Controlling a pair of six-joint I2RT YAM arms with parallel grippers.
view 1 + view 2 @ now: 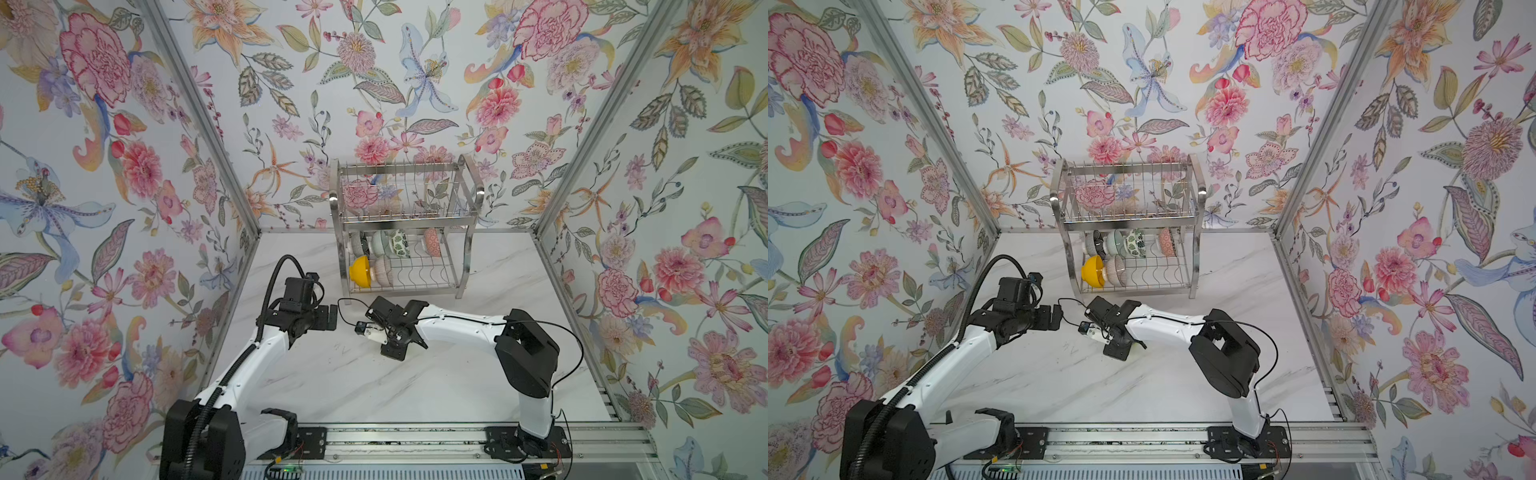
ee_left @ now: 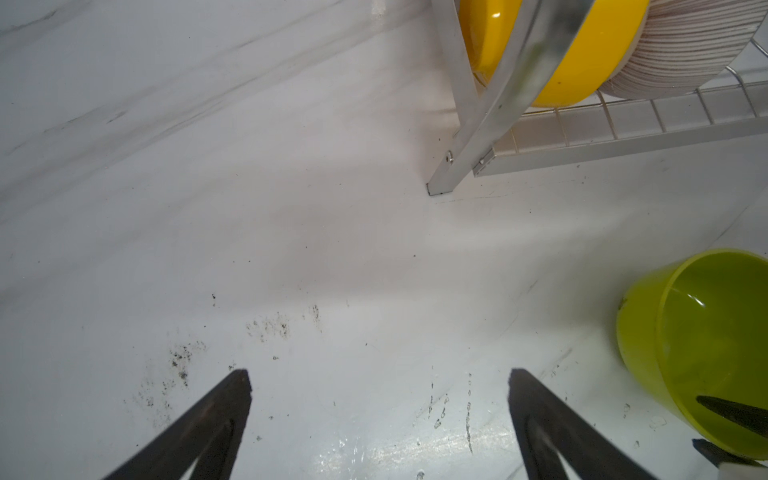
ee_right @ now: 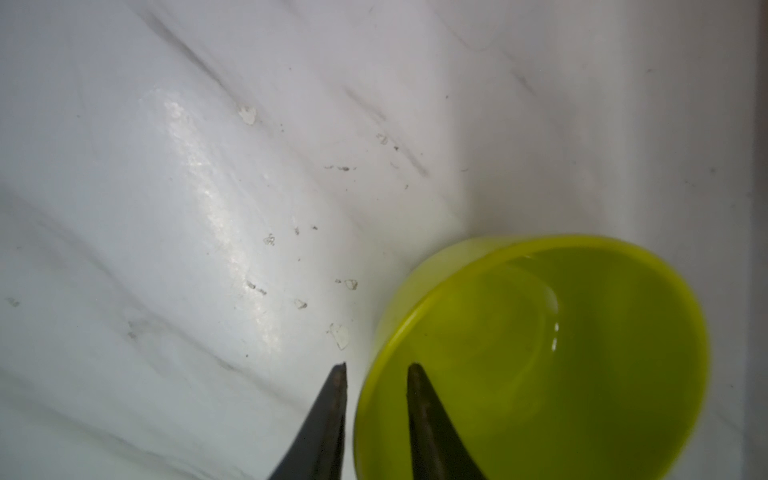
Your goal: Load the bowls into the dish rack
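Lime green bowl (image 3: pixel 561 353): visible in the wrist views only, cut off by the frame edge in each. In both top views the right arm's wrist covers it. It sits on the worktop (image 1: pixel 374 386) in front of the dish rack (image 1: pixel 409 219), apart from it.

Right gripper (image 3: pixel 376 370): jaws narrow, one finger inside the bowl, one outside, rim between. Whether they pinch it, cannot tell.

Left gripper (image 2: pixel 379 374): jaws wide apart, empty, over bare worktop near the rack's front leg.

Rack lower tier: six bowls on edge.
- Back row: dark bowl (image 1: pixel 358 243), pattern hard to make out; pale mint bowl (image 1: pixel 380 243); leaf-print bowl (image 1: pixel 400 243); orange-outside bowl (image 1: pixel 432 242).
- Front row: orange-yellow bowl (image 1: pixel 360 272) touching the ribbed bowl (image 1: pixel 382 271).
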